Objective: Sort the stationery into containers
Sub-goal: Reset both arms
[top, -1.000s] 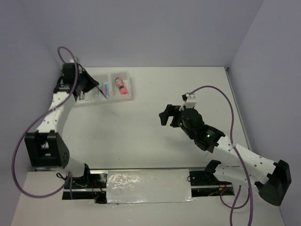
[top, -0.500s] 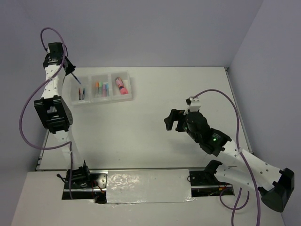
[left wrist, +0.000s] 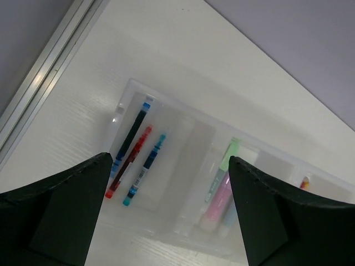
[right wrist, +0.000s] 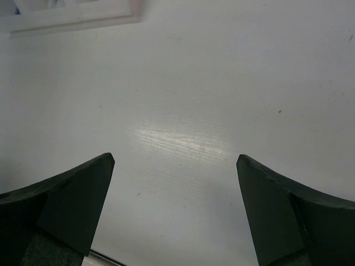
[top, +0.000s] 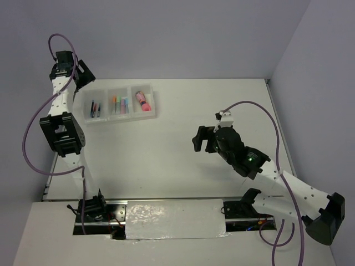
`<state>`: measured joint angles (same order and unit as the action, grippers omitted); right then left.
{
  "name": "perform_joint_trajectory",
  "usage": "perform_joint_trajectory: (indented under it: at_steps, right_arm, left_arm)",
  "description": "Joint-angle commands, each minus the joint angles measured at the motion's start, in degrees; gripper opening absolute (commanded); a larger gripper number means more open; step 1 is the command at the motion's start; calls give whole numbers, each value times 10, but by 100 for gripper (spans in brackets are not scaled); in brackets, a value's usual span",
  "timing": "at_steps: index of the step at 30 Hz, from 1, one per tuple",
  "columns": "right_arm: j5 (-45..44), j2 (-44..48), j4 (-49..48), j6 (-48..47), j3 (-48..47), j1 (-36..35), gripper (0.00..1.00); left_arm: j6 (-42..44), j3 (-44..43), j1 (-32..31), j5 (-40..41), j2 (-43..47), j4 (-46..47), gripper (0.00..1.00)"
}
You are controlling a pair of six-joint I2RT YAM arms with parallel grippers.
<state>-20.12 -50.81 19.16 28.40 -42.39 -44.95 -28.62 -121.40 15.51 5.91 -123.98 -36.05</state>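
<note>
The containers point(top: 120, 115) are three joined white bins at the table's back left. Three thin pens, dark blue point(left wrist: 130, 141), red point(left wrist: 128, 162) and blue with teal ends point(left wrist: 145, 169), lie side by side in the left bin. Green point(left wrist: 224, 166) and pink point(left wrist: 217, 202) highlighters show among those lying in the middle bin. The pink tube point(top: 143, 101) lies in the right bin. My left gripper point(top: 83, 75) point(left wrist: 169, 160) hangs high above the left bin, open and holding nothing. My right gripper point(top: 201, 138) point(right wrist: 175, 158) is open over bare table at mid-right.
The table's metal left edge point(left wrist: 50, 72) runs close beside the bins. A corner of the bins point(right wrist: 72, 16) shows at the top left of the right wrist view. Walls close the table at the back and both sides.
My left arm has moved left over the bins and its gripper has opened. A third pen now lies in the left bin. The right arm has barely shifted.
</note>
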Motion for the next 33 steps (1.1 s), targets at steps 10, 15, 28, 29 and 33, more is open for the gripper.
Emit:
perform_joint_trajectory:
  at_steps: [10,15,28,29,33]
  right_arm:
    - [-84,82,152,-59,-124,4,100]
    - [-111,124,221,-94,-190,3,100]
    - [-173,205,345,-95,-201,3,100]
    - [-171,210,345,-93,-200,3,100]
    - [-166,237,359,-78,-196,3,100]
  left_arm:
    - [30,404,-30,-40,506,27,99]
    - [49,606,-55,-43,706,41,99]
    - [45,702,-102,-100,1016,-44,99]
    - [43,705,-102,-105,1029,-40,99]
    - [37,720,-102,-117,1052,-24,99]
